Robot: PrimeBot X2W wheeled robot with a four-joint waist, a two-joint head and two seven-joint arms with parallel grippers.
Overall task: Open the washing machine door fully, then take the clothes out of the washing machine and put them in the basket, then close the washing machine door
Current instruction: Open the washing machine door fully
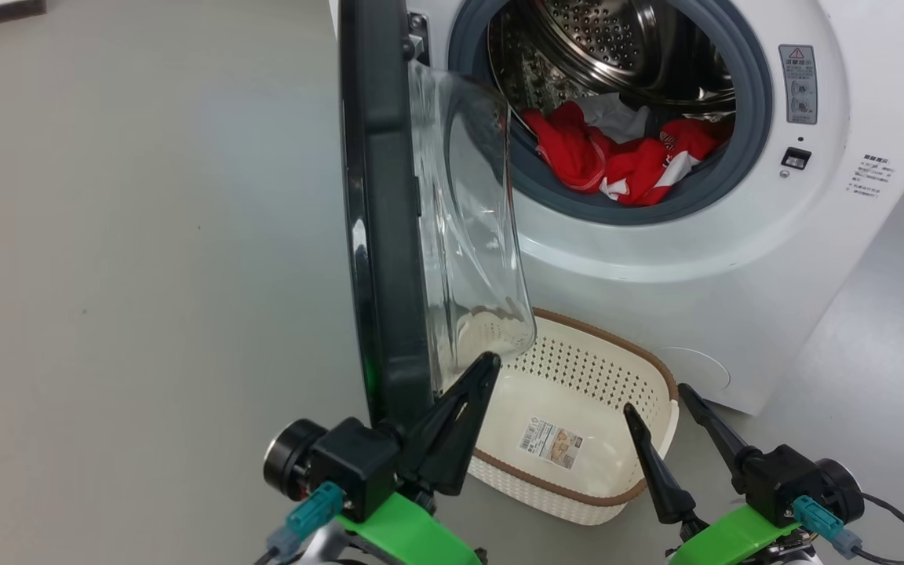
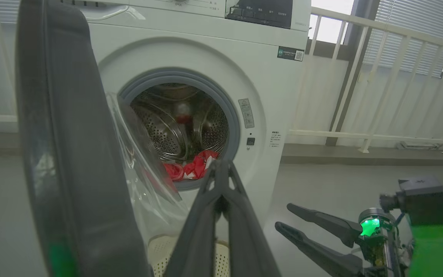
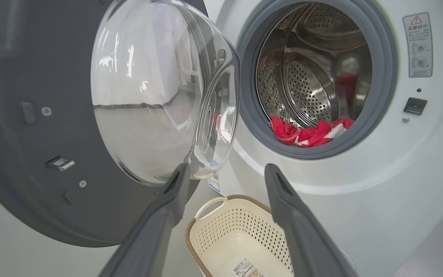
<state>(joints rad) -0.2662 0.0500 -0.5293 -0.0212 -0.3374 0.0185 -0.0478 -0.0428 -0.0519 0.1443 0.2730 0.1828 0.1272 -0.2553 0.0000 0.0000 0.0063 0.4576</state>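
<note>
Status check, head view.

**Door:** The washing machine door (image 1: pixel 377 235) is unlatched and swung out. It stands edge-on at 10 o'clock of the frame, roughly square to the front of the washing machine (image 1: pixel 656 267). Its glass bowl (image 1: pixel 468 235) faces the opening. Judgement: step one is largely done, but the door may have more swing left. Whether this counts as fully open I cannot tell.

**Clothes:** The clothes (image 1: pixel 625 161) are red pieces with white trim plus a white piece. All are heaped at the 6 o'clock sector of the drum (image 1: pixel 617 39), lapping onto the grey rubber ring (image 1: pixel 750 102). None is out of the machine.

**Basket:** The basket (image 1: pixel 577 373) sits on the floor (image 1: pixel 146 235) just in front of the machine, at 6 o'clock below the opening and partly under the door's bowl. It holds nothing but its paper label.

**End effectors:**
- The left end effector (image 1: pixel 490 362) has its fingers pressed together, pinching nothing. It is at 7 o'clock, tip close beside the bowl's lower edge and just inside the door rim. Contact cannot be confirmed.
- The right end effector (image 1: pixel 656 399) has its fingers spread wide and is empty. It is at 5 o'clock, over the near end of the basket and well apart from the clothes.

**Remaining:** Finish the door swing if needed, transfer every garment to the basket, then close the door. Estimate: early in the task, with unloading not yet begun.
</note>
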